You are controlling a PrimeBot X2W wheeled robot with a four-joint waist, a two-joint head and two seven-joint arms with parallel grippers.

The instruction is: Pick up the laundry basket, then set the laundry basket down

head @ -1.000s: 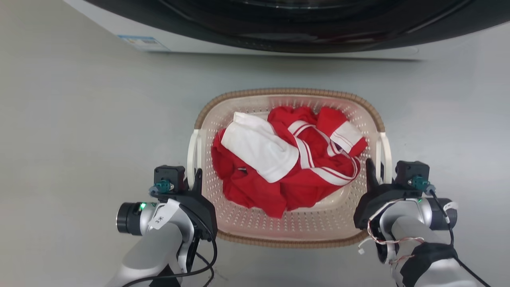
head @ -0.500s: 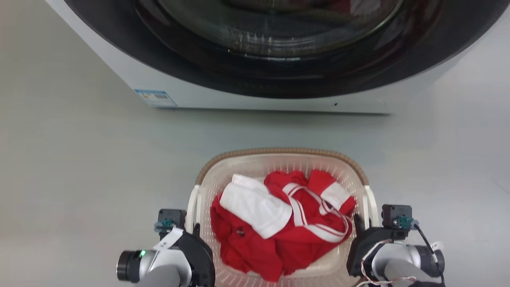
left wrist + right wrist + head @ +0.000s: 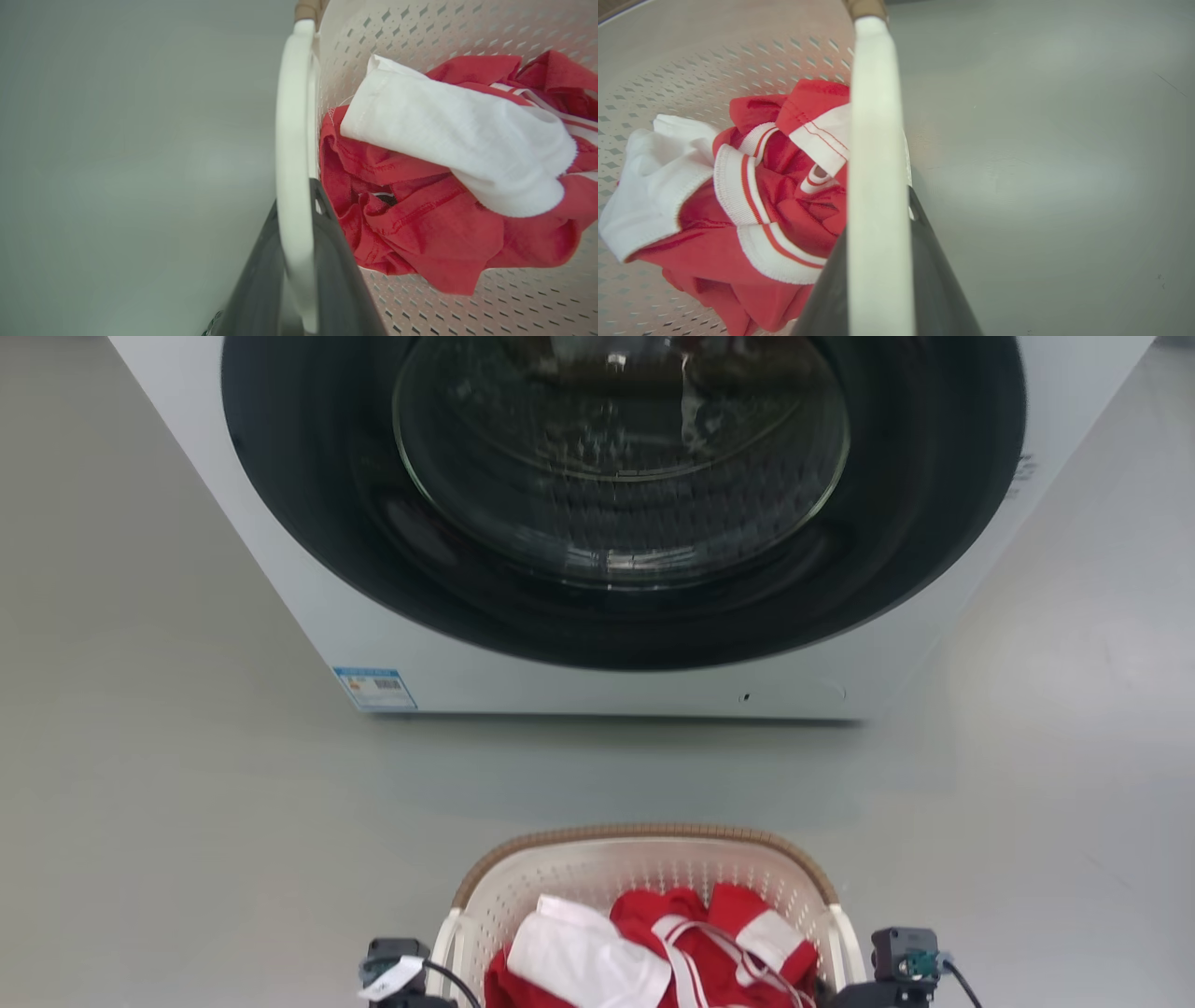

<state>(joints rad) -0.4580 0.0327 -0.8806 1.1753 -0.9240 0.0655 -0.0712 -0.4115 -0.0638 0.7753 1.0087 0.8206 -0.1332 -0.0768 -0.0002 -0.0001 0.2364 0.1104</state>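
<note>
I counted 1 basket [image 3: 644, 863], its 2 handles [image 3: 292, 140], 1 washer [image 3: 597, 695], 1 label [image 3: 374, 688], 1 white cloth [image 3: 458, 135], 1 left gripper [image 3: 295, 196] and 1 right gripper [image 3: 878, 210]; the red clothes [image 3: 420, 233] I couldn't count apart.

washing machine [image 3: 616, 523] ahead, floor [image 3: 597, 775] beyond laundry basket [image 3: 644, 870]

Floor [image 3: 140, 803] was plain grey, smooth. Washer [image 3: 597, 695] stood on it, dark round door forward, label [image 3: 374, 688] at lower left corner. Basket [image 3: 644, 868] was before washer, well apart; whether resting on floor, unclear.
</note>
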